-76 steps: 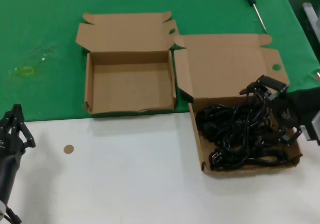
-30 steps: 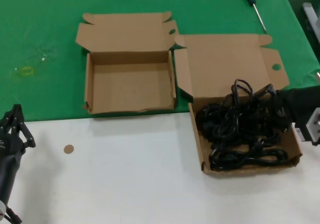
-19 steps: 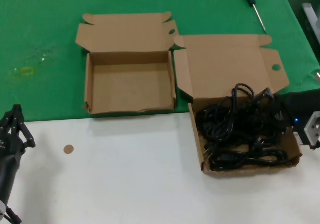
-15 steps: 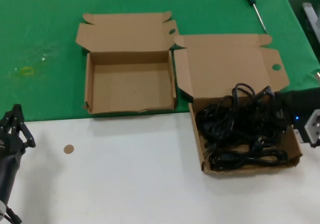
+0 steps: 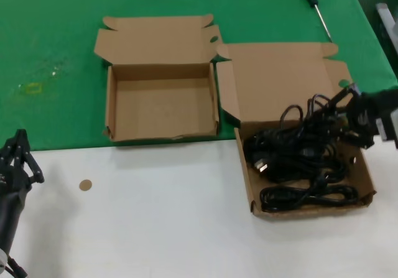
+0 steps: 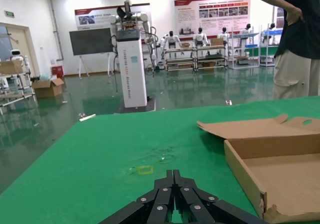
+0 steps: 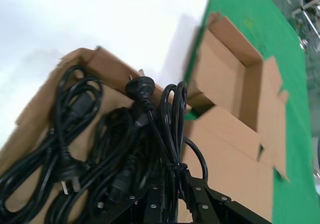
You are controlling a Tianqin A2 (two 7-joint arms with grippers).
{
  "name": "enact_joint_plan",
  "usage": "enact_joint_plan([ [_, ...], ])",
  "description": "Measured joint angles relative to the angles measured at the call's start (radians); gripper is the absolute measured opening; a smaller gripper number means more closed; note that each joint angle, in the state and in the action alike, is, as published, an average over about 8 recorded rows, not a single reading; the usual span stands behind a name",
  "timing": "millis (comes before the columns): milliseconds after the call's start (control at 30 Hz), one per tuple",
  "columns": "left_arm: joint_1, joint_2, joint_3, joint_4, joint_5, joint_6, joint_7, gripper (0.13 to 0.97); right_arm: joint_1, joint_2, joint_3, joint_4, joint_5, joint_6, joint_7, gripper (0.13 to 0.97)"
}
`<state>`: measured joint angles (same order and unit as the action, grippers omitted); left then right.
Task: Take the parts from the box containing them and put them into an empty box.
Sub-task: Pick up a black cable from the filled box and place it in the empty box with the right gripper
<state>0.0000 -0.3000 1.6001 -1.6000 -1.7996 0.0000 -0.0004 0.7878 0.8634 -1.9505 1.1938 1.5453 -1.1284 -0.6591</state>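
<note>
Black power cords (image 5: 298,160) lie tangled in the right-hand cardboard box (image 5: 280,79) with the tall lid. My right gripper (image 5: 341,108) hangs over that box's far right side, shut on one looped cord. The right wrist view shows the cord bundle (image 7: 172,116) running up from the right gripper (image 7: 176,180), its plug (image 7: 136,88) dangling over the rest. The empty box (image 5: 161,107) with the short lid stands to the left on the green mat; the empty box (image 7: 225,78) also shows beyond the cords. My left gripper (image 5: 17,157) is parked shut at the near left.
A green-handled screwdriver (image 5: 314,4) lies on the green mat behind the right box. A small brown round spot (image 5: 85,185) marks the white table near the left arm. In the left wrist view the left gripper (image 6: 174,174) points past the empty box's corner (image 6: 250,176).
The right gripper has closed on a cord in the box and risen toward the lid, pulling the loops and a plug up from the pile. The left arm has not moved.
</note>
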Motion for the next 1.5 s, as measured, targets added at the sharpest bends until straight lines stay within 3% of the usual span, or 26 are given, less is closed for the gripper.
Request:
enact_joint_plan([
  [433, 0.0, 0.0, 0.0, 0.0, 0.0, 0.0, 0.0, 0.152, 0.136, -0.077, -0.037, 0.027, -0.051, -0.01, 0.225, 0.209],
  [933, 0.0, 0.0, 0.0, 0.0, 0.0, 0.0, 0.0, 0.152, 0.211, -0.339, -0.145, -0.035, -0.137, 0.093, 0.33, 0.208],
  [1167, 0.0, 0.0, 0.0, 0.0, 0.0, 0.0, 0.0, 0.152, 0.249, -0.476, -0.189, -0.158, -0.177, 0.177, 0.289, 0.208],
  [1500, 0.0, 0.0, 0.0, 0.0, 0.0, 0.0, 0.0, 0.152, 0.312, -0.632, -0.203, -0.421, -0.176, 0.285, 0.109, 0.208],
])
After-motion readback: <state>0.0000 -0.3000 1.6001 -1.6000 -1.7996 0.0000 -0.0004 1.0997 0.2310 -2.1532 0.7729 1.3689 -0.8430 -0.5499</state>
